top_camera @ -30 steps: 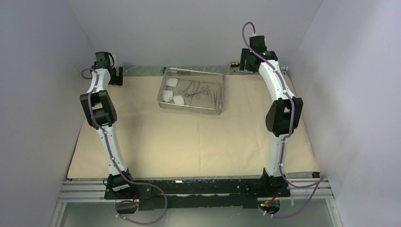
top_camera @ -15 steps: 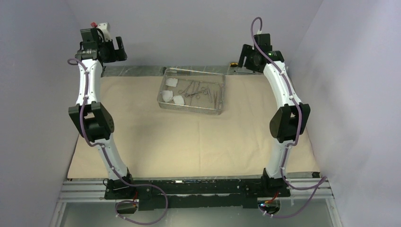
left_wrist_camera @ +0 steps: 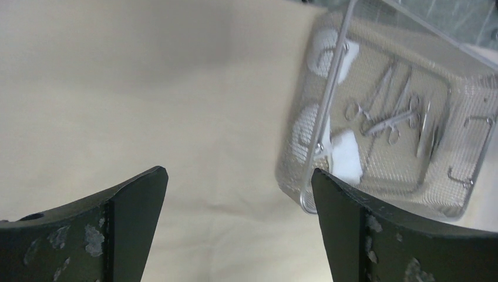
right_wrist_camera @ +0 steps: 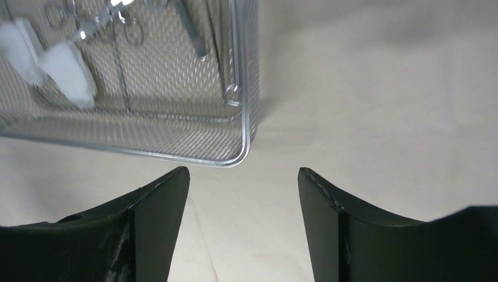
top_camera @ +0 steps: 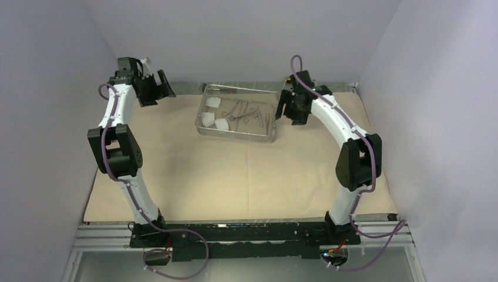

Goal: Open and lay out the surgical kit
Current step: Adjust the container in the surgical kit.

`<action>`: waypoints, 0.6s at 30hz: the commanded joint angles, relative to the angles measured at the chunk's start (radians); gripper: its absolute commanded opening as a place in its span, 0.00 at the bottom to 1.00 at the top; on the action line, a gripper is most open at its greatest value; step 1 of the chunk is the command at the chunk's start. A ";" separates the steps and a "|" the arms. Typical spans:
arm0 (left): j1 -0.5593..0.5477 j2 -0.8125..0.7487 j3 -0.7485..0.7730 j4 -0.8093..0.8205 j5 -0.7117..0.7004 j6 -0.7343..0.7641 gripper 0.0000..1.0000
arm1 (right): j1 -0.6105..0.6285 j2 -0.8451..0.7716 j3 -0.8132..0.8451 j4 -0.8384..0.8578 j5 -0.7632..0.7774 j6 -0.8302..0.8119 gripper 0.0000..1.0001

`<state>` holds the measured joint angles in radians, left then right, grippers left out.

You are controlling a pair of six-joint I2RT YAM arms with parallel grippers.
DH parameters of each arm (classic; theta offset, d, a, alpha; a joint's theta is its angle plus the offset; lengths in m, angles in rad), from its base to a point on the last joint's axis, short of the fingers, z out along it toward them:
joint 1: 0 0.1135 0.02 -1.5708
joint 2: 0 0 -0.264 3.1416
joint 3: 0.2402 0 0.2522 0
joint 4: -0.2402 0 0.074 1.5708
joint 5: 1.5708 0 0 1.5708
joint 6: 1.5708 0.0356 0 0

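The beige wrap cloth (top_camera: 235, 176) lies spread flat over the table. On its far middle stands the steel mesh tray (top_camera: 238, 134). It holds white gauze pads (top_camera: 212, 101), ring-handled clamps (top_camera: 242, 111) and slim tweezers (top_camera: 267, 119). My left gripper (top_camera: 160, 89) hovers open to the left of the tray, apart from it. In the left wrist view the left gripper (left_wrist_camera: 238, 171) has only cloth between its fingers, with the tray (left_wrist_camera: 329, 88) ahead on the right. My right gripper (top_camera: 286, 107) is open at the tray's right end. In its wrist view the right gripper (right_wrist_camera: 242, 170) sits just short of the tray corner (right_wrist_camera: 246, 88).
Lilac walls close in the table on the left, back and right. A strip of bare metal table (top_camera: 182, 88) shows behind the cloth. The aluminium frame (top_camera: 235, 235) with both arm bases runs along the near edge.
Both arms have swung inward toward the tray. The left gripper rose from low at the back left corner; the right gripper moved left and down to the tray's right end. Both stayed open.
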<state>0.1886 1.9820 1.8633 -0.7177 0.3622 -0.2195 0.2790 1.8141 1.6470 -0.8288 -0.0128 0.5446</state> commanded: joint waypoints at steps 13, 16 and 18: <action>-0.172 -0.065 -0.233 0.110 0.057 -0.108 0.90 | 0.134 0.117 -0.007 0.024 0.213 0.118 0.48; -0.208 -0.048 -0.245 0.100 0.028 -0.099 0.88 | 0.134 0.143 -0.002 0.051 0.183 0.099 0.42; -0.223 -0.045 -0.254 0.106 0.016 -0.102 0.85 | 0.134 0.164 0.008 0.066 0.167 0.092 0.39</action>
<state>0.0074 1.9785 1.6207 -0.6472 0.4034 -0.3126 0.4095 1.9533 1.6073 -0.8143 0.1516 0.6518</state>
